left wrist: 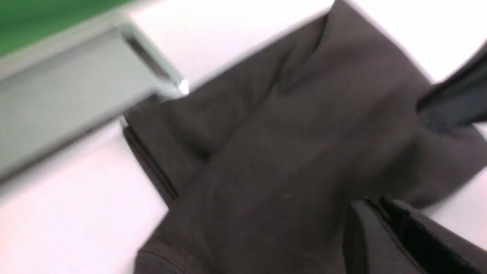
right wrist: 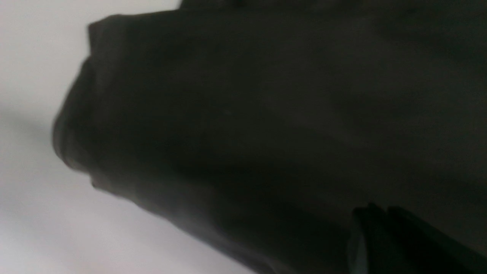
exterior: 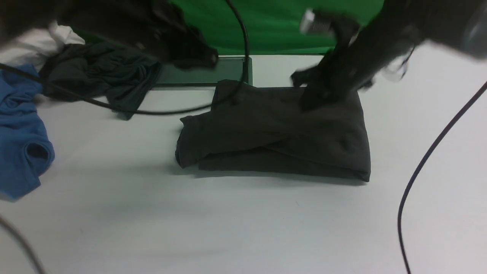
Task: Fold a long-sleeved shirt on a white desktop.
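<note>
The long-sleeved shirt point(exterior: 274, 133) lies folded into a thick dark rectangle in the middle of the white desktop point(exterior: 243, 224). My right gripper point(exterior: 315, 102) comes down from the upper right and its tip moves above the shirt's far right part. In the right wrist view its jaws point(right wrist: 376, 209) are shut, with dark cloth point(right wrist: 243, 114) right below them and nothing seen between them. My left gripper point(exterior: 205, 60) hovers, blurred, behind the shirt's far left corner. It is shut point(left wrist: 374, 203) and empty above the cloth point(left wrist: 289, 144).
A dark grey-green garment point(exterior: 102, 80), a blue garment point(exterior: 19, 133) and white cloth point(exterior: 34, 45) lie at the left. A flat grey-green board point(exterior: 201, 74) sits behind the shirt by the green backdrop point(exterior: 274, 23). Black cables cross at the left point(exterior: 152, 112) and right point(exterior: 426, 163).
</note>
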You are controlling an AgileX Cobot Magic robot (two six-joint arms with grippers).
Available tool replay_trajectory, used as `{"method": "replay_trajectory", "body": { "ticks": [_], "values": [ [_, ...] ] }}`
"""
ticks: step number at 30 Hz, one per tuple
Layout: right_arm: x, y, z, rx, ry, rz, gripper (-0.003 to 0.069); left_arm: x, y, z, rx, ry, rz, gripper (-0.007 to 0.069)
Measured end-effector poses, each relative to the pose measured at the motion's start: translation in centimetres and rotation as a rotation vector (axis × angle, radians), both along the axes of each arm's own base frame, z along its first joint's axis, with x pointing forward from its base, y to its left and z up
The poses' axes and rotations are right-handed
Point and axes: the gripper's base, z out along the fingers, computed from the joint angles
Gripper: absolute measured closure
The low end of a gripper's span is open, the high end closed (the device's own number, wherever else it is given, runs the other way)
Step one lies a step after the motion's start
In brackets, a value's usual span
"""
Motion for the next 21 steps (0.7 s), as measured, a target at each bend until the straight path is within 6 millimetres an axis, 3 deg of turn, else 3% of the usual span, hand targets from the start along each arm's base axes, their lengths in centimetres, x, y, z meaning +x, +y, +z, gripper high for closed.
{"method": "replay_trajectory", "body": {
  "ticks": [2, 3, 6, 10, 13, 17, 20, 21],
  "values": [
    [0.1, 0.8, -2.7, 0.056, 0.025, -0.013, 0.0624, 1.6, -0.1, -3.2, 0.019, 0.049, 0.027, 0.0608],
    [0.1, 0.9, -3.1, 0.062, 0.032, -0.014, 0.0624, 1.8, -0.1, -3.8, 0.025, 0.059, 0.032, 0.0608],
    [-0.2, 1.6, -5.9, 0.059, 0.112, 0.012, 0.0624, 3.1, 0.1, -8.5, 0.095, 0.141, 0.037, 0.0608],
    [-0.7, 1.3, -7.1, -0.001, 0.184, 0.048, 0.062, 3.9, 0.3, -12.3, 0.159, 0.193, 0.041, 0.0608],
    [-0.9, 1.0, -7.0, -0.031, 0.214, 0.069, 0.0618, 4.2, 0.5, -13.4, 0.183, 0.2, 0.056, 0.0608],
    [-1.0, 0.0, -5.5, -0.064, 0.272, 0.118, 0.0608, 4.5, 0.9, -13.5, 0.222, 0.16, 0.07, 0.0608],
    [-0.7, -1.2, -3.6, -0.094, 0.238, 0.119, 0.0602, 4.7, 1.3, -13.4, 0.226, 0.149, 0.082, 0.0608],
    [-0.4, -2.2, -2.1, -0.111, 0.183, 0.098, 0.0599, 4.7, 1.7, -13.0, 0.223, 0.148, 0.091, 0.0608]
  ]
}}
